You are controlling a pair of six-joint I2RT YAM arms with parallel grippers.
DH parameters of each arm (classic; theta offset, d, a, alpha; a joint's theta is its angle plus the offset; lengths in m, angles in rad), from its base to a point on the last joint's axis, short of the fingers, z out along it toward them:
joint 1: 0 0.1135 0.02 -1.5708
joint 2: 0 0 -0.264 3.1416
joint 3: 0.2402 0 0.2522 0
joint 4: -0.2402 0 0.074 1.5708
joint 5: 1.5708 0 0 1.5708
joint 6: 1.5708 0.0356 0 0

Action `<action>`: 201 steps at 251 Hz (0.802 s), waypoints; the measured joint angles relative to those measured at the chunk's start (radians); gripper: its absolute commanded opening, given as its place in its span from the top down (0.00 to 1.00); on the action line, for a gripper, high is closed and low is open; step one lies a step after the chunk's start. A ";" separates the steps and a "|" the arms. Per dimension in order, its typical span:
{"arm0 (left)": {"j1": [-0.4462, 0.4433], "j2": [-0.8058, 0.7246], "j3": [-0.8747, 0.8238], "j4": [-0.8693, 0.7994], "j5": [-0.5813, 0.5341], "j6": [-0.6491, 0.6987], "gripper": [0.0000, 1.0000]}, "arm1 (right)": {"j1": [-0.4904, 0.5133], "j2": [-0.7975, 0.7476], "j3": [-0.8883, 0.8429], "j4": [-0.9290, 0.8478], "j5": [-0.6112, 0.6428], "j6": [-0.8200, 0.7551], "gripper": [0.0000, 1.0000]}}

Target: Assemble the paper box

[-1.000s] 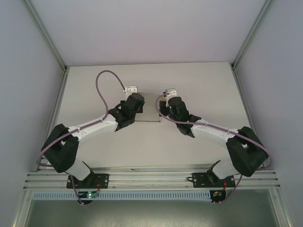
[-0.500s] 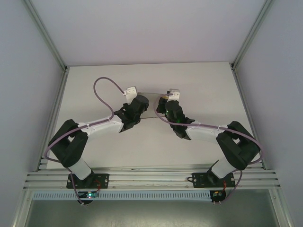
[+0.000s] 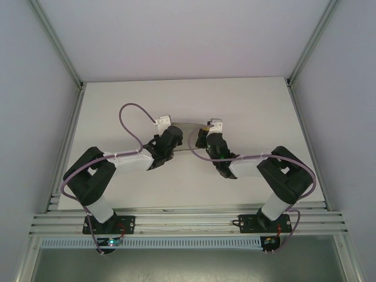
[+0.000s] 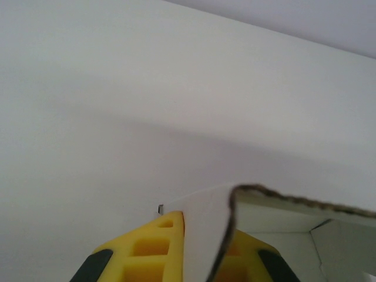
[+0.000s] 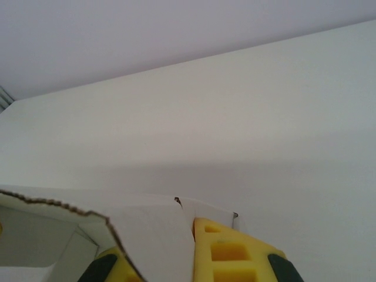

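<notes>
the paper box (image 3: 188, 136) is held up at mid-width above the table (image 3: 252, 106), a little past the table's middle on the side away from the arm bases, a pale grey-white stretch of card with its long axis running left to right. in the overhead view it reads as a shallow, half-formed shape; how far the panels are folded cannot be told from there. at the box's left end sits the left gripper (image 3: 174, 134), at its right end the right gripper (image 3: 203, 134), so the card spans the gap between them and each arm is about equally near its own end. the left wrist view shows a curved white panel (image 4: 205, 235) with a raw brownish edge passing between the yellow fingers (image 4: 167, 241), and the box's inner walls opening to the right of it; these fingers look pinched onto that panel. the right wrist view mirrors this: a panel (image 5: 153, 229) with the same ragged edge runs between its yellow fingers (image 5: 226, 244), the box's hollow lying to the left, and these too appear closed around the card. as a judgement, the step in hand is forming the end walls, and the next move depends on both ends being handled along that left-right axis together, since pulling one end alone would likely skew the light card.
</notes>
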 measured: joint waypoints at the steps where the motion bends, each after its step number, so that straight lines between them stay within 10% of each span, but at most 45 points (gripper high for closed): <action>1: 0.000 0.000 -0.002 0.003 0.001 0.001 1.00 | 0.000 0.001 -0.002 0.004 0.000 -0.001 1.00; 104: -0.042 0.006 -0.149 0.288 0.003 0.044 1.00 | 0.008 0.022 -0.151 0.256 -0.004 -0.082 1.00; 201: -0.088 0.010 -0.235 0.354 0.041 0.040 0.70 | 0.073 0.027 -0.227 0.345 0.109 -0.172 1.00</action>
